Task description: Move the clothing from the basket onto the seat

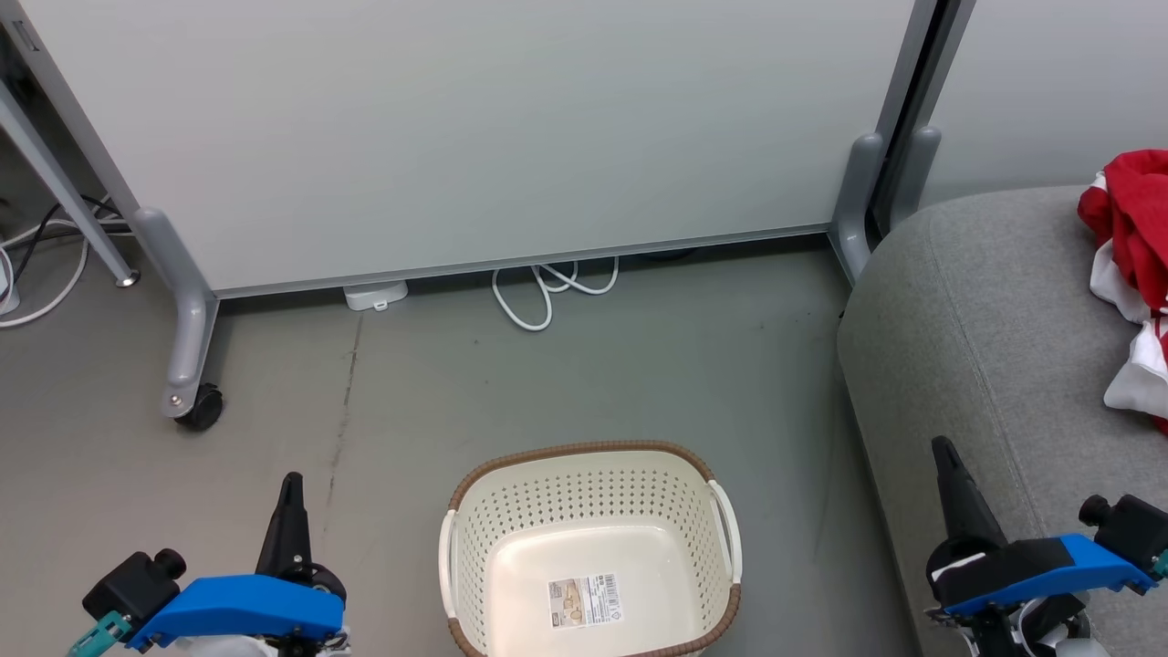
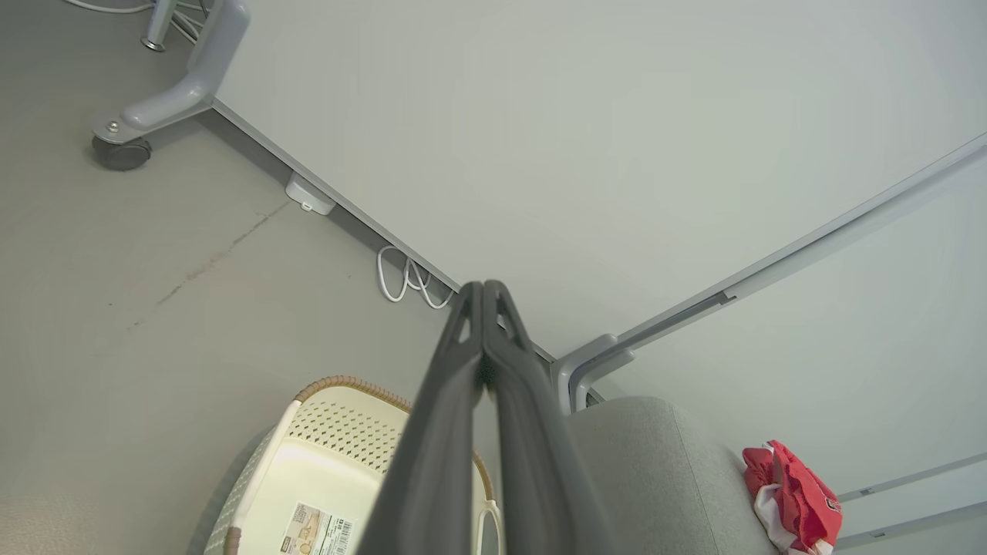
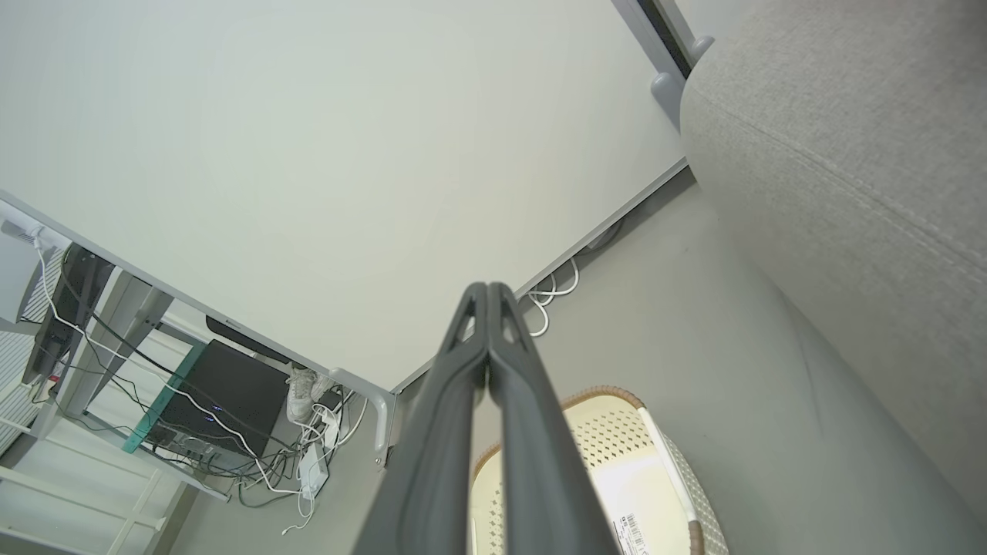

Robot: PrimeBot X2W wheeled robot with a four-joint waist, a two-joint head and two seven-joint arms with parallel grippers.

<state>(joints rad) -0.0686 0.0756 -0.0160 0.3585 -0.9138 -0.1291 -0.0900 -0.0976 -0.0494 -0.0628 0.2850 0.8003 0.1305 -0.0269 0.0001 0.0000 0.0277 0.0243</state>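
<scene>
Nearby, the clothing (image 1: 1130, 214) is lying on the seat (image 1: 967, 347), with the left claw (image 1: 292, 482) and right claw (image 1: 941, 449) each pressing together, empty, flanking the basket (image 1: 584, 497).

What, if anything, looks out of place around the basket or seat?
Nothing stands out. The basket stands upright on the floor, holding just its label. The clothing lies in a crumpled heap on the seat. A white cable loops under the partition, clear of the basket. The left tool and right tool are shut on nothing.
</scene>
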